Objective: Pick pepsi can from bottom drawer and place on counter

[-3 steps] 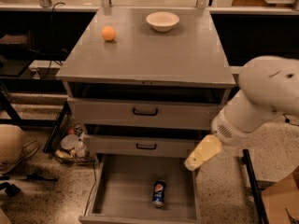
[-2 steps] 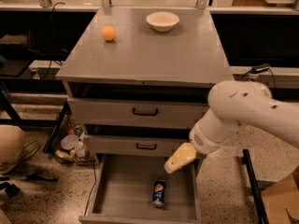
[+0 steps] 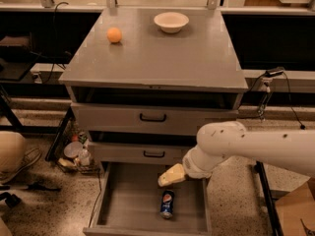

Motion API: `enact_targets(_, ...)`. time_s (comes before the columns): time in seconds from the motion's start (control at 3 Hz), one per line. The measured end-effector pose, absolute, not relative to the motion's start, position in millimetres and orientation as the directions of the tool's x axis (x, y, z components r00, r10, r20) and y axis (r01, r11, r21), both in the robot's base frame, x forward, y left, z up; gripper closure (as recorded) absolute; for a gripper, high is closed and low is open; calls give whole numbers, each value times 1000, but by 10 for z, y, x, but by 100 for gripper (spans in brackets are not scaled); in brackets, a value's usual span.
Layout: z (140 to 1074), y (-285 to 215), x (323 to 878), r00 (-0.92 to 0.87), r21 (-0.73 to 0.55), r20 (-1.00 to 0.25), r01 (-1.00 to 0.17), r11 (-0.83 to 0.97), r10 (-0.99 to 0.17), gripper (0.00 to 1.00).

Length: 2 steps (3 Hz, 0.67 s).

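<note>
Bottom drawer: grey, pulled out from the cabinet. Can: dark blue, laid on the drawer floor, right of centre, towards the front edge. Hand: cream-coloured, carried on a white arm that enters from the right. It is held over the open drawer, just behind the can and apart from it. Whether it is released or clenched cannot be told. Surface: an orange ball at back left and a white bowl at back centre are borne.

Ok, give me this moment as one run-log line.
phase: reach | pincer: over open bottom drawer, close to pepsi can, not touching | pepsi can: lying on drawer floor | counter: can not yet placed
</note>
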<state>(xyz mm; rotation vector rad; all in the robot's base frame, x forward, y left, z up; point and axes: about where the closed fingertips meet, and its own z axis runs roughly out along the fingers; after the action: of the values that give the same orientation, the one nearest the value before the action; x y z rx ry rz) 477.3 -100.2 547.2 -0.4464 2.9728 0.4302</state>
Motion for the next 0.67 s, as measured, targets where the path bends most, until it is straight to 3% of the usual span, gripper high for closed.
enact_targets(0.33, 4810, -897, 4838, -987, 358, -138, -126, 925, -81, 0)
enact_targets(0.67, 4812, -898, 4837, -987, 358, -138, -126, 925, -81, 0)
